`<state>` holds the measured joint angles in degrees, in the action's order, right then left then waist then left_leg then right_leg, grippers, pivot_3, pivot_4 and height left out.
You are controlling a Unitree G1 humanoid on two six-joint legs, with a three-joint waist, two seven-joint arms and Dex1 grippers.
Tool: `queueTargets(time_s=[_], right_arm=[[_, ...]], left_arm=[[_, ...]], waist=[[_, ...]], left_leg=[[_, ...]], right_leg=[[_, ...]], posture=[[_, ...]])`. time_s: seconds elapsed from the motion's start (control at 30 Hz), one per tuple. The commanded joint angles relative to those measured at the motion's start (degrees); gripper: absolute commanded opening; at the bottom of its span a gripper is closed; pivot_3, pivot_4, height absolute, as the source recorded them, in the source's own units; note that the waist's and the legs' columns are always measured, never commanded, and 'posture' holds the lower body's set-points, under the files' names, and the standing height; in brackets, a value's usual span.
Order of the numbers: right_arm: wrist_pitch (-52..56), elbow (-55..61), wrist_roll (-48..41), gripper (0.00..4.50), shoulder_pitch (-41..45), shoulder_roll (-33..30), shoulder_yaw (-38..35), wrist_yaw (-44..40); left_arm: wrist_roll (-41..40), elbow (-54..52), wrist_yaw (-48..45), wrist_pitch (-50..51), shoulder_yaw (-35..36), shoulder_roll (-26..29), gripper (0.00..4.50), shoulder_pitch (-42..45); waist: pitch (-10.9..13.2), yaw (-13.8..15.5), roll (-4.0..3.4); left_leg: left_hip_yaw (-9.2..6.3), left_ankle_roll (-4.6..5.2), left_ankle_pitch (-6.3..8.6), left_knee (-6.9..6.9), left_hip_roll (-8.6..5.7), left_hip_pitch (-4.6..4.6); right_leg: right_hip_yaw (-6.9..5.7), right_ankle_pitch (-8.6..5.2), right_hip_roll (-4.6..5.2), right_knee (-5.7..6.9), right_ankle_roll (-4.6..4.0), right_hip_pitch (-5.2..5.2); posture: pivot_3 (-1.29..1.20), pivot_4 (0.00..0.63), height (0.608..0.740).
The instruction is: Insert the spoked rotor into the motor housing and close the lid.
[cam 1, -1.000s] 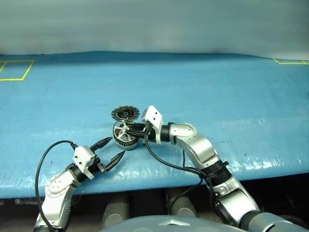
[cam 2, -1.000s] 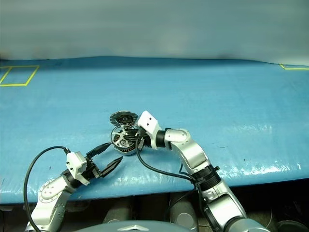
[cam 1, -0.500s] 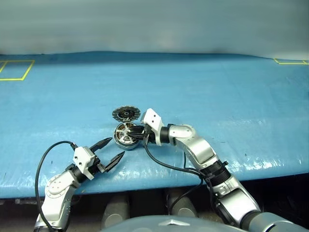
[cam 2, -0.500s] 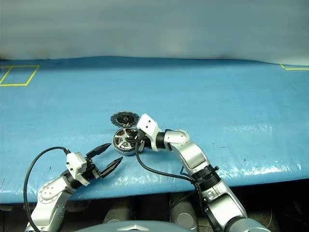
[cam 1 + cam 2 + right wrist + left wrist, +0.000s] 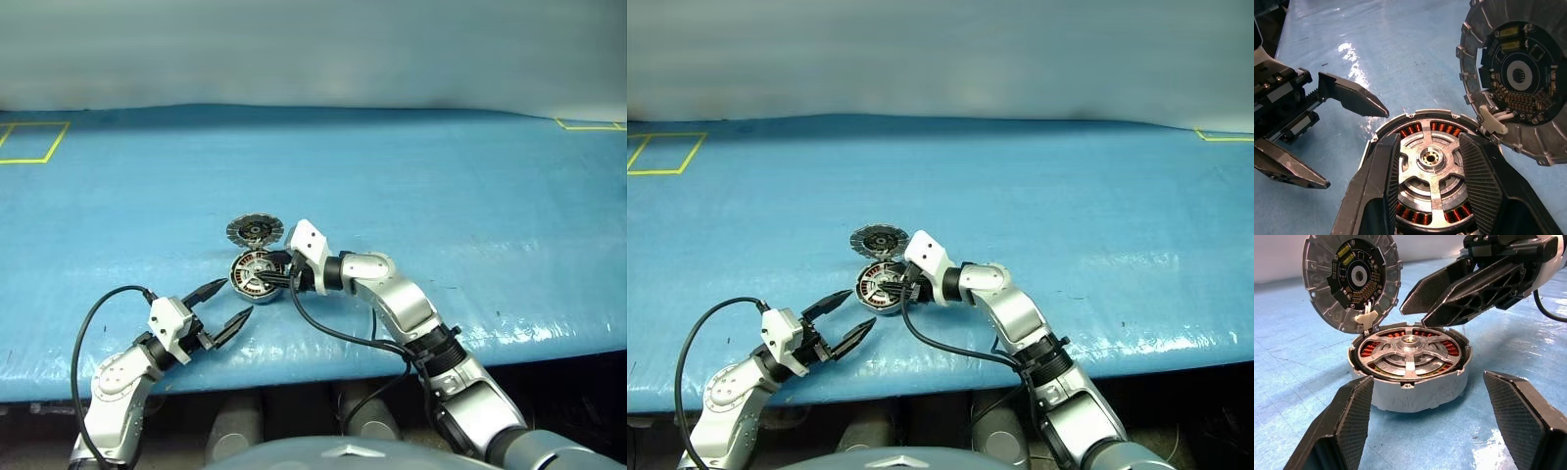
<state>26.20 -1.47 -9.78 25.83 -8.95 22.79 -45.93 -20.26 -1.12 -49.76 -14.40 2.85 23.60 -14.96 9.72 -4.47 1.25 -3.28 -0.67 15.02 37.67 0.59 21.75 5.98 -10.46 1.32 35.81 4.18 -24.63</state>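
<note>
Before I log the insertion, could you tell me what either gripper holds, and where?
Nothing, it seems: the right gripper stands open over the seated spoked rotor; the left gripper is open, empty.

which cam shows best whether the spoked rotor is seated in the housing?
Left wrist view: side-on, the spoked rotor sits level inside the motor housing rim. Right wrist view looks down on it between the right gripper fingers. The eye views show it small.

A wide blue worktop [image 5: 441, 186] with a glossy, wrinkled covering carries yellow tape outlines [image 5: 29, 143] near its far corners; a pale wall [image 5: 313, 49] rises behind.
</note>
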Motion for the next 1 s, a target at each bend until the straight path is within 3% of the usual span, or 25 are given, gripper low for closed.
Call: queueTargets(time_s=[0.03, 0.3, 0.4, 0.53, 0.7, 0.83, 1.0], right_arm=[[-0.5, 3.2, -1.4, 2.00, 0.7, 0.4, -1.3, 0.1], [-0.5, 3.3, -0.9, 2.00, 0.2, -0.3, -2.3, 0.9], [0.4, 3.7, 0.4, 1.42, -0.9, -3.8, -4.3, 2.5], [1.8, 4.8, 0.9, 0.09, -1.6, -7.6, -6.6, 4.4], [3.1, 1.7, 3.4, 0.03, 0.6, -10.3, -8.5, 7.8], [-0.7, -6.9, 4.2, 0.03, 6.9, -6.4, -11.1, 12.7], [-5.3, -14.4, 0.8, 0.03, 16.1, 0.8, -10.8, 7.7]], left_arm=[[0.2, -1.3, 0.2, -1.3, 0.4, 0.1, 3.90, 0.1], [0.3, -1.2, 0.5, -1.7, 0.5, -0.1, 3.90, 0.3], [0.4, -1.3, 1.0, -2.0, 0.6, -0.3, 3.90, 0.1], [0.0, -1.4, 1.3, -2.3, 0.5, -0.5, 3.90, -0.3], [0.1, -1.2, 1.4, -2.7, 0.6, -0.7, 3.90, -0.4], [0.2, -0.9, 1.7, -2.9, 0.5, -0.9, 3.90, -0.1], [0.0, -0.9, 1.8, -3.2, 0.6, -0.9, 3.90, -0.2]], waist=[[0.0, 0.0, 0.00], [0.0, 0.0, 0.00], [0.0, 0.2, 0.00], [0.0, 0.4, 0.02], [0.0, 0.1, 0.00], [0.0, -0.4, 0.00], [0.0, -0.7, -0.01]], left_leg=[[0.00, 0.00, 0.00, 0.00, 0.00, 0.00], [0.00, 0.00, 0.00, 0.00, 0.00, 0.00], [0.00, 0.00, 0.00, 0.00, -0.01, 0.00], [0.02, 0.00, 0.00, 0.01, -0.07, 0.02], [0.02, 0.00, 0.00, -0.01, -0.02, 0.01], [0.05, 0.00, 0.00, 0.02, -0.01, -0.02], [0.04, 0.01, 0.00, -0.04, 0.00, -0.01]], right_leg=[[0.00, 0.00, 0.00, 0.00, 0.00, 0.00], [0.00, 0.00, 0.00, 0.00, 0.00, 0.00], [0.00, 0.00, 0.01, 0.00, 0.00, 0.00], [0.00, 0.00, 0.07, -0.04, 0.01, 0.01], [0.00, 0.00, 0.01, 0.00, 0.00, -0.02], [0.01, 0.00, 0.00, 0.01, 0.00, -0.01], [0.01, 0.01, -0.02, 0.01, 0.00, -0.02]], posture=[[0.00, 0.150, 0.740], [0.00, 0.150, 0.740], [0.00, 0.150, 0.740], [0.00, 0.150, 0.740], [0.00, 0.150, 0.740], [0.00, 0.150, 0.740], [0.00, 0.150, 0.740]])
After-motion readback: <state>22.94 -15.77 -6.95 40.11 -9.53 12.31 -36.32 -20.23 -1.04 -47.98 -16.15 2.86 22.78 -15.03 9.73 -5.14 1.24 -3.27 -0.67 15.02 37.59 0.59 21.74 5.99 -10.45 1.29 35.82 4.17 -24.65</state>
